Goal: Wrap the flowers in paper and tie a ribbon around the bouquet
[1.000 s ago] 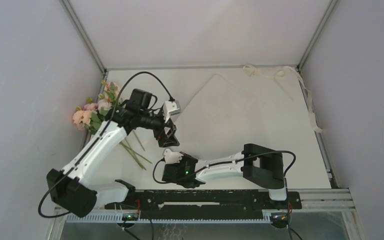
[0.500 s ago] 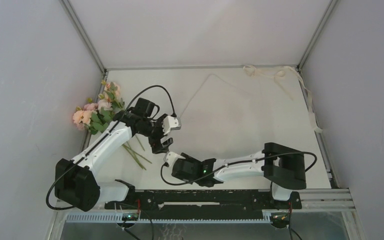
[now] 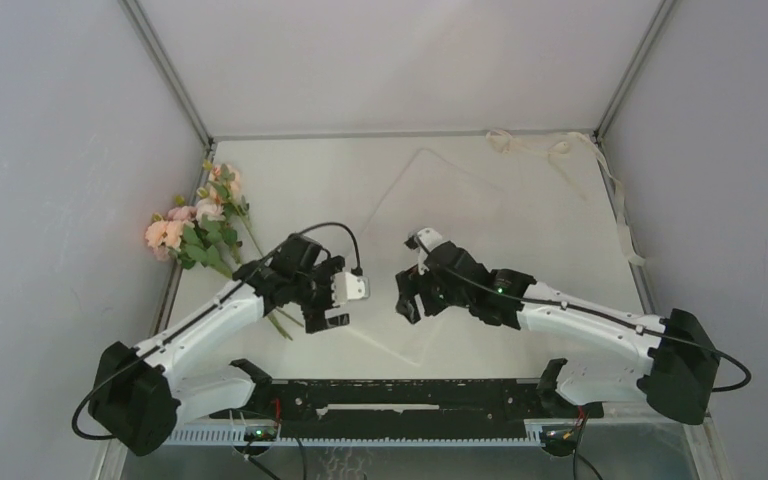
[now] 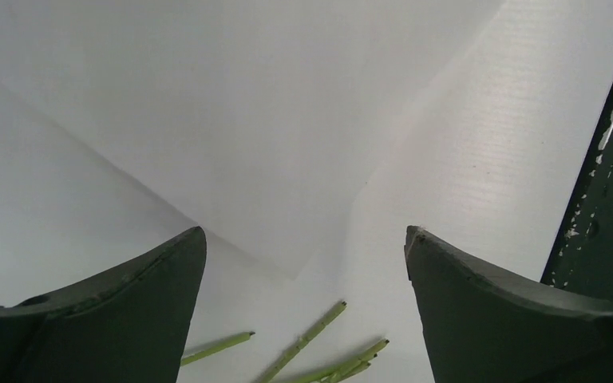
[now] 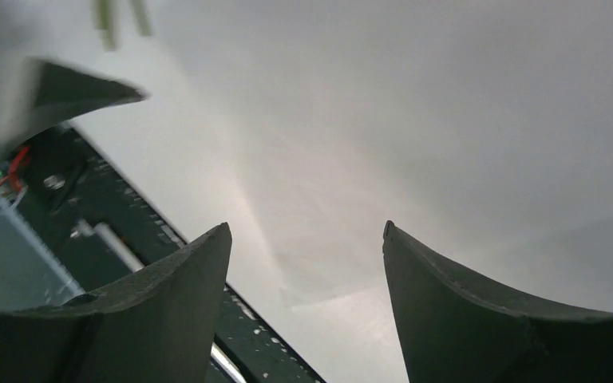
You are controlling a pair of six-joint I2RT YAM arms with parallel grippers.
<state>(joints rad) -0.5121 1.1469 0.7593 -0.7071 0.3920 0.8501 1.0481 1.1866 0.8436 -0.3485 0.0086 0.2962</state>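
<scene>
The white table (image 3: 290, 170) fills the floor of the walled booth. On it lies the paper (image 3: 460, 230), a big thin white sheet spread flat and turned like a diamond, one corner pointing to the back wall and one toward the arm bases.

The left arm (image 3: 210, 320) reaches in from the near left, the right arm (image 3: 580, 320) from the near right. Their ends face each other over the near part of the sheet, close together but apart.

The flowers (image 3: 195, 225), pink blooms with green leaves, lie at the left edge of the table against the wall. Their stems (image 4: 303, 341) run toward the near side and end just beside the paper's near-left edge, under the left arm.

The ribbon (image 3: 545, 145) is bunched in the far right corner and trails down the right edge, well away from both arms.

The left gripper (image 4: 303, 231) hangs above a corner of the paper with its jaws spread wide and nothing between them. The right gripper (image 5: 307, 227) is also spread wide and empty, above the sheet.
</scene>
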